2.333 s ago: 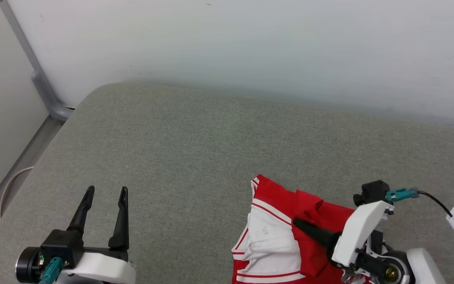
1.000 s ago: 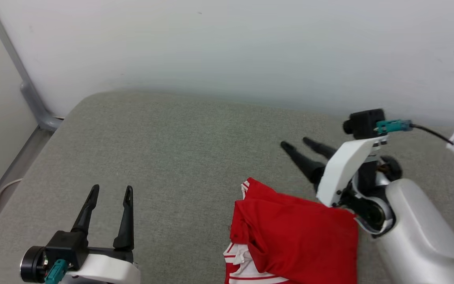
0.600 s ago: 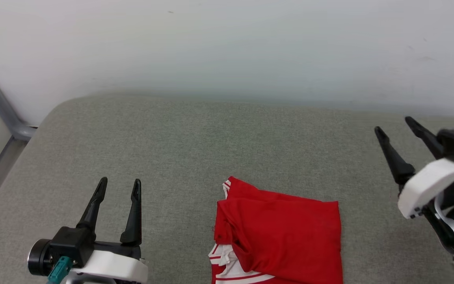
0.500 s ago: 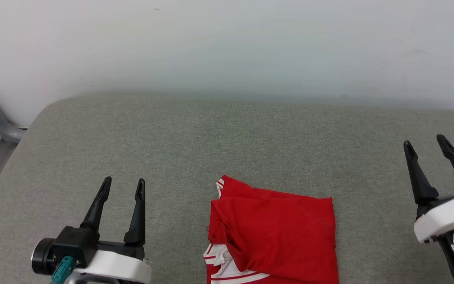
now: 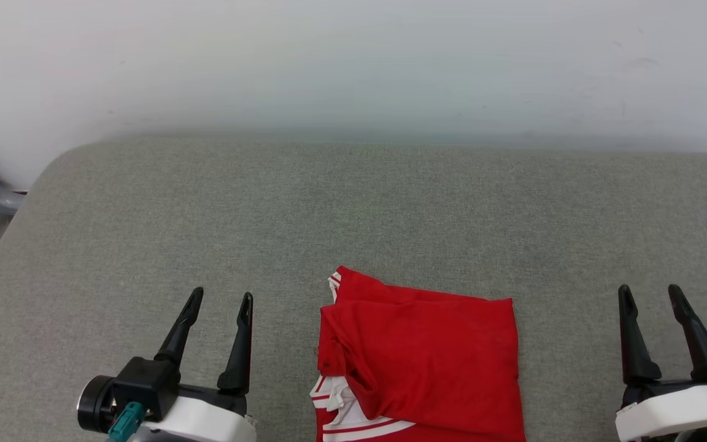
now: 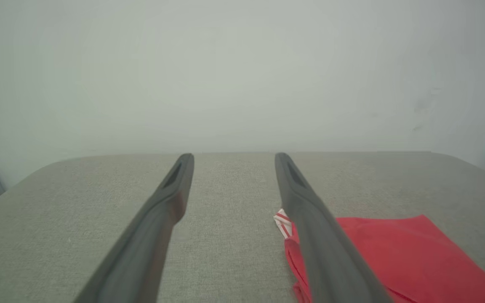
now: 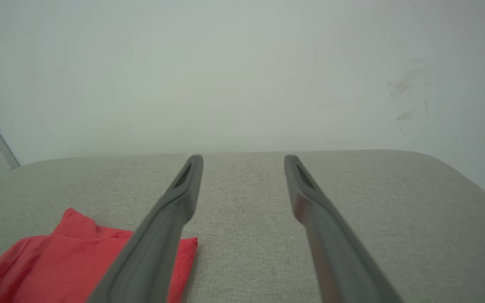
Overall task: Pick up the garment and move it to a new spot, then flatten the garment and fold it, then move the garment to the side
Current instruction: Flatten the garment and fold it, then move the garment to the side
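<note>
Item 1: the garment (image 5: 418, 362), a red jersey-knit T-shirt, soft and matte, folded into a rough rectangle. It lies at 6 o'clock on the pad in my head view, midway between the two grippers and touching neither. White-and-red striped trim peeks out at its 11 o'clock corner and its 7 o'clock corner. The near edge is cut off by the frame. The face I see is plain red, with no lettering I can read. It also shows at 4 o'clock in the left wrist view (image 6: 394, 252) and at 8 o'clock in the right wrist view (image 7: 57, 261).

Item 2: the left gripper (image 5: 221, 296), with long, tapered black fingers on a white housing, at 7 o'clock. Its fingers are spread and hold nothing (image 6: 234, 156).

Item 3: the right gripper (image 5: 649, 290), same build, at 5 o'clock. Its fingers are apart and empty (image 7: 243, 158), and its housing is partly cropped.

Item 4: a grey woven fabric pad (image 5: 353, 209) with round corners and a fine, even weave.

Item 5: a pale smooth wall (image 5: 353, 61) at 12 o'clock, with faint scuffs (image 7: 406, 97).
</note>
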Motion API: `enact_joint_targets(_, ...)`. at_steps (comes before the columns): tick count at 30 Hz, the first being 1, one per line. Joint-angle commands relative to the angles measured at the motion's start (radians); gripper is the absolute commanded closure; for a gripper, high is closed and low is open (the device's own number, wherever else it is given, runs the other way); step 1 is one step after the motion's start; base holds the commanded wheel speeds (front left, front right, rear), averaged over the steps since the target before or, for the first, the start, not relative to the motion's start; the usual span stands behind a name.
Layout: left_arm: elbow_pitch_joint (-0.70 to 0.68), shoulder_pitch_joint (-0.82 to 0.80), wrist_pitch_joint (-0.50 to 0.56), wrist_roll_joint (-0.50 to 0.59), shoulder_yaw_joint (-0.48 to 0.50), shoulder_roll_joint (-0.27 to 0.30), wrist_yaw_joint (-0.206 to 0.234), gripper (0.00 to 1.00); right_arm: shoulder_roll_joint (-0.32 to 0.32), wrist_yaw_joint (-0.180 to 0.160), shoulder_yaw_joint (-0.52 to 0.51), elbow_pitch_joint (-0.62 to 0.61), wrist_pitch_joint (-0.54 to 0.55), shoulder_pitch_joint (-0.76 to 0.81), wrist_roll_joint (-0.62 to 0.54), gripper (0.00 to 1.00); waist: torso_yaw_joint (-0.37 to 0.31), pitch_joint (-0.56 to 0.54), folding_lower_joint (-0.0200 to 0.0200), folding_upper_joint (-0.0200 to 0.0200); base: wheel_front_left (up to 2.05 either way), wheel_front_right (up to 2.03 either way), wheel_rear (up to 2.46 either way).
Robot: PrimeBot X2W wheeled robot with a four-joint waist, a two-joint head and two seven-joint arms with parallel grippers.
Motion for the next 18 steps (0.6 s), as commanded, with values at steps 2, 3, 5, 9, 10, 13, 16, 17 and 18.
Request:
enact_joint_targets(2,0.006,0.003,-0.002,0.0,-0.008,0.0,-0.001,0.0,0.01,-0.001,0.001,0.01,-0.01,0.011,-0.007,0.0,-0.001,0.002,0.0,0.0,0.0,0.0,0.0)
enact_joint_targets(3,0.008,0.0,-0.002,0.0,-0.009,0.001,-0.001,0.0,0.012,-0.001,0.002,0.014,-0.012,0.009,-0.009,0.0,-0.001,0.003,0.0,0.0,0.0,0.0,0.0)
enact_joint_targets(5,0.013,-0.004,-0.002,0.0,-0.01,0.004,-0.001,0.0,0.014,-0.001,0.001,0.02,-0.012,0.002,-0.011,0.0,-0.001,0.003,0.0,0.0,0.0,0.0,0.0)
enact_joint_targets(9,0.016,-0.012,-0.002,0.002,-0.012,0.007,-0.001,0.0,0.017,-0.001,-0.002,0.027,0.001,-0.007,-0.012,0.0,0.001,0.003,0.0,0.0,0.0,0.0,0.0)
enact_joint_targets(10,0.017,-0.013,-0.002,0.002,-0.012,0.008,-0.001,0.0,0.018,-0.001,-0.003,0.029,0.008,-0.007,-0.011,0.0,0.002,0.004,0.0,0.0,0.0,0.0,0.0)
enact_joint_targets(13,0.017,-0.016,-0.002,0.005,-0.013,0.008,-0.001,0.0,0.011,-0.001,0.002,0.027,0.03,-0.008,-0.006,0.0,0.006,0.009,0.0,0.0,0.0,0.0,0.0)
enact_joint_targets(16,0.017,-0.022,-0.002,0.005,-0.018,0.007,0.0,0.0,-0.005,-0.001,0.031,0.021,0.109,-0.006,0.009,0.0,0.013,0.018,0.0,0.0,0.0,0.0,0.0)
enact_joint_targets(17,0.017,-0.025,-0.002,0.004,-0.019,0.007,0.0,0.0,-0.013,-0.001,0.046,0.012,0.151,-0.008,0.02,0.0,0.015,0.023,0.0,0.0,0.0,0.0,0.0)
enact_joint_targets(18,0.017,-0.027,-0.002,0.003,-0.019,0.007,0.0,0.0,-0.024,-0.001,0.06,0.007,0.206,-0.011,0.035,0.0,0.017,0.028,0.0,0.0,0.0,0.0,0.0)
